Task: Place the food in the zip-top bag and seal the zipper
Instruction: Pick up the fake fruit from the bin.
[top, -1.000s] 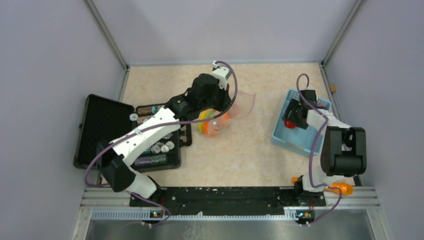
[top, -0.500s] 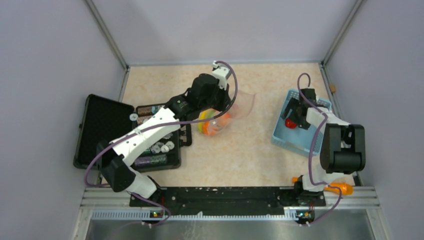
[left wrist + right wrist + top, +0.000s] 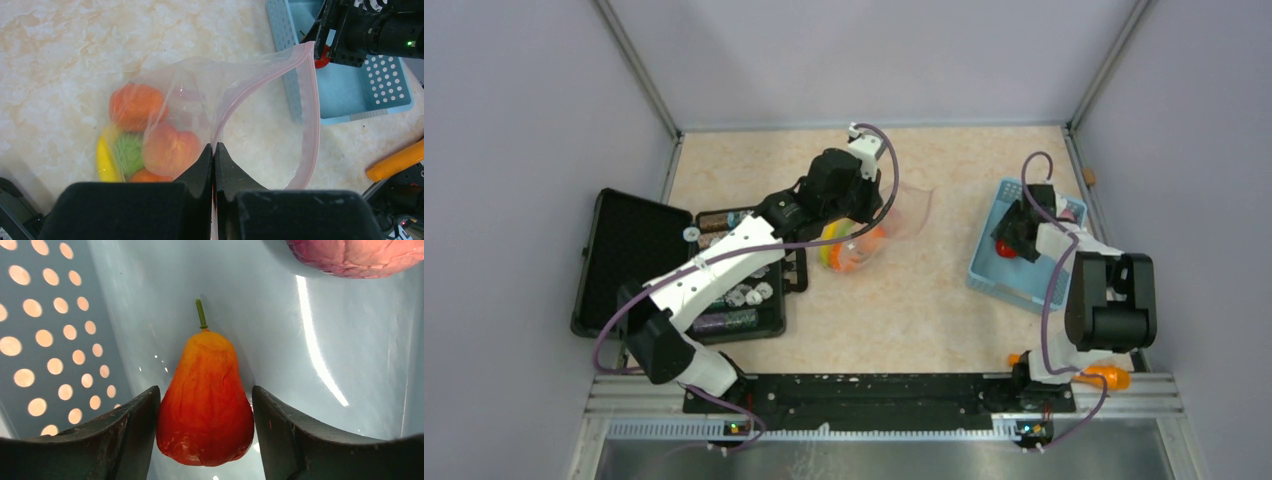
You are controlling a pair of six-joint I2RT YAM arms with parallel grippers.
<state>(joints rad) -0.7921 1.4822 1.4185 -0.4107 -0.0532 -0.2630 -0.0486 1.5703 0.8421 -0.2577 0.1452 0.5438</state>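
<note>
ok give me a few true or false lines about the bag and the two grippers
The left gripper is shut on the edge of the bag. True.
The bag is empty. False: several fruits lie inside it.
The zipper is sealed. False: the bag's mouth gapes open.
The right gripper has a finger on each side of a red fruit in the blue basket. True.

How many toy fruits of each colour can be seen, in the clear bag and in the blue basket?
Yellow, in the bag: 1, banana
Green, bag: 1, green fruit
Orange to peach, bag: 3, orange, peach, half-hidden orange piece
Red-orange, in the basket: 1, red-orange fruit
Dark pink, basket: 1, pink piece
Total: 7
</note>
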